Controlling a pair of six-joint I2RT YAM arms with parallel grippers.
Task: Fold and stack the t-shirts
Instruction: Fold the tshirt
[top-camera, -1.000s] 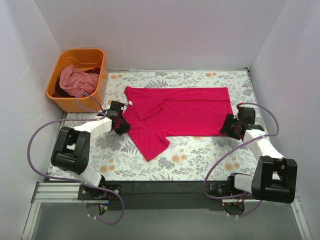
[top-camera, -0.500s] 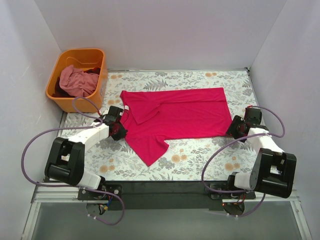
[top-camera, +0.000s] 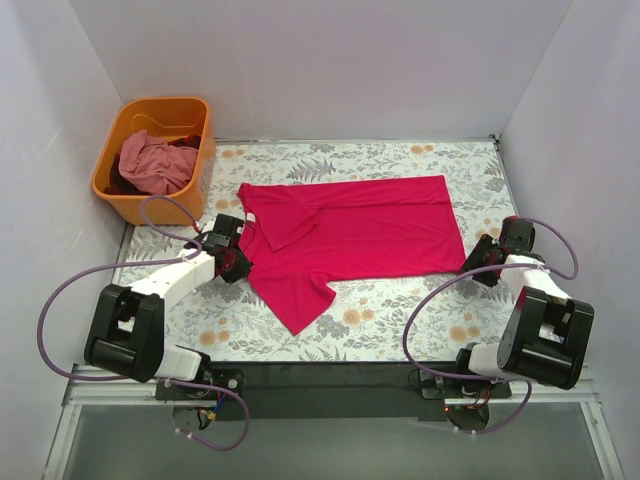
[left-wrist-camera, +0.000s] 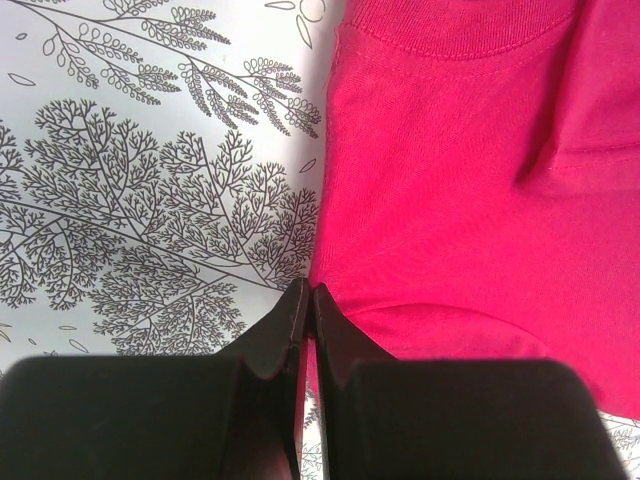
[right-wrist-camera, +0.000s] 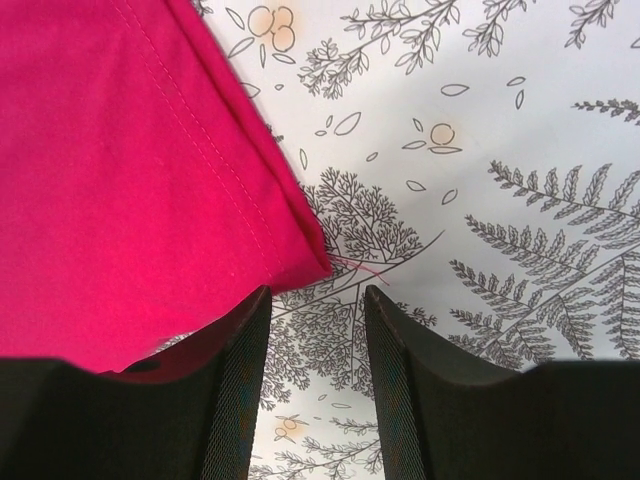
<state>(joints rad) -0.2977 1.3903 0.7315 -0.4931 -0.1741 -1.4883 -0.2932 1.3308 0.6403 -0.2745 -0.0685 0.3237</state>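
Observation:
The crimson-pink t-shirt (top-camera: 360, 225) lies spread across the floral table, with one sleeve folded over its top and the other sticking out toward the near side. My left gripper (top-camera: 238, 262) is at its left edge. In the left wrist view its fingers (left-wrist-camera: 308, 295) are shut together, pinching the edge of the shirt (left-wrist-camera: 470, 200). My right gripper (top-camera: 478, 262) is open and empty just off the shirt's near right corner (right-wrist-camera: 120, 180), and the table shows between its jaws (right-wrist-camera: 316, 295). The paler dusty pink shirt (top-camera: 150, 165) lies crumpled in the basket.
The orange plastic basket (top-camera: 205, 140) stands at the far left corner, with a dark garment in it too. White walls close in the table (top-camera: 400, 310) on the left, far and right sides. A black rail runs along the near edge.
The crimson shirt has slid a little to the left with my left gripper. My right gripper has moved right, off the shirt's corner, and the arm has drawn back.

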